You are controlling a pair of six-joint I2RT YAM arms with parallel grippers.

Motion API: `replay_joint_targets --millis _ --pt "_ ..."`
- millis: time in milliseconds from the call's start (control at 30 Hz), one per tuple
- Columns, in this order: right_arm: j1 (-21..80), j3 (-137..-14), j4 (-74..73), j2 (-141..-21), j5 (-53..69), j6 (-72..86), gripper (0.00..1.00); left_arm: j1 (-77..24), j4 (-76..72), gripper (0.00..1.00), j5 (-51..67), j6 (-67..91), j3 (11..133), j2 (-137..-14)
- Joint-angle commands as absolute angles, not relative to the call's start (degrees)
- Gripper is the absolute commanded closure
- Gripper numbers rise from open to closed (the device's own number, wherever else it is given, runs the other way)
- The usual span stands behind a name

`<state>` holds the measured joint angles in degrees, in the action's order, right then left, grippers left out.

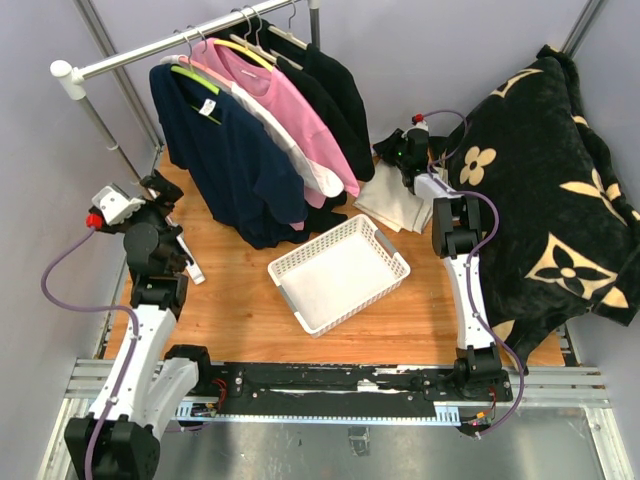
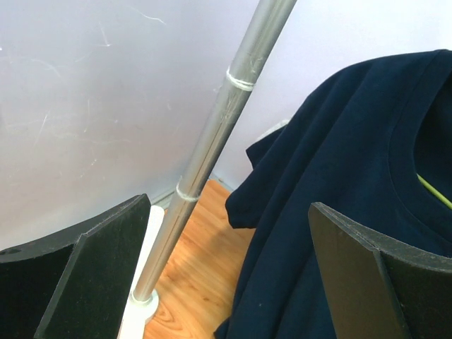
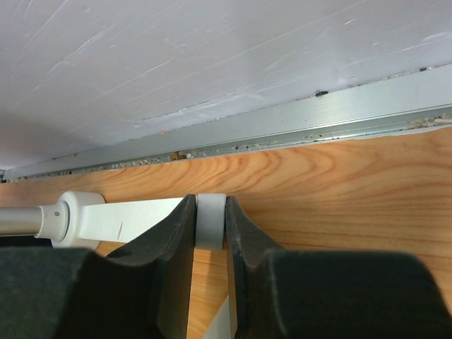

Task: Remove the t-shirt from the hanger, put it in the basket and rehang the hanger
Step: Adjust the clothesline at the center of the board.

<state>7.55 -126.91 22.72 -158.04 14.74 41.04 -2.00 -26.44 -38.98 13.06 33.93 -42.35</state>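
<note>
A navy t-shirt [image 1: 235, 160] hangs at the front of the rail [image 1: 150, 52] on a yellow-green hanger [image 1: 195, 78]. My left gripper [image 1: 160, 190] stands open just left of it, well above the table by the rack's upright pole [image 2: 212, 141]. In the left wrist view the navy t-shirt [image 2: 339, 176] fills the right side, with a bit of the hanger [image 2: 434, 191] at its collar; nothing lies between the open left gripper [image 2: 227, 212] fingers. My right gripper [image 1: 402, 150] sits at the back right, and in its wrist view the right gripper [image 3: 210, 212] is shut on the end of the rack's white base foot [image 3: 134, 219].
Behind the navy shirt hang a white shirt [image 1: 295, 145], a pink one [image 1: 290, 100] and a black one [image 1: 335, 90]. A white basket [image 1: 315, 243] sits mid-table. A folded white cloth [image 1: 392, 200] lies by the right arm. A black flowered blanket [image 1: 550, 180] covers the right side.
</note>
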Motion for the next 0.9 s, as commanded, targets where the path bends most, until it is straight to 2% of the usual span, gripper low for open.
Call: replay_joint_targets --millis 0,267,433,667,867 --pt "3.7 -128.0 20.7 -158.9 14.0 41.9 0.99 -1.7 -27.3 0.0 -43.0 11.5 38.7 -45.8" --pt "3.7 -128.1 19.0 -158.0 14.9 40.4 0.99 0.5 -13.7 0.0 -42.2 13.0 49.4 -53.0" --pt "3.6 -128.4 18.5 -158.0 15.5 40.3 0.99 4.0 -4.5 0.0 -36.2 15.4 55.2 -56.9" --pt "3.4 -129.1 18.2 -158.8 16.1 40.2 0.99 5.1 -3.4 0.0 -31.5 14.3 57.8 -60.5" --pt "3.2 -129.2 18.6 -159.1 16.6 40.5 0.99 5.2 -6.9 0.0 -32.6 10.6 58.2 -62.3"
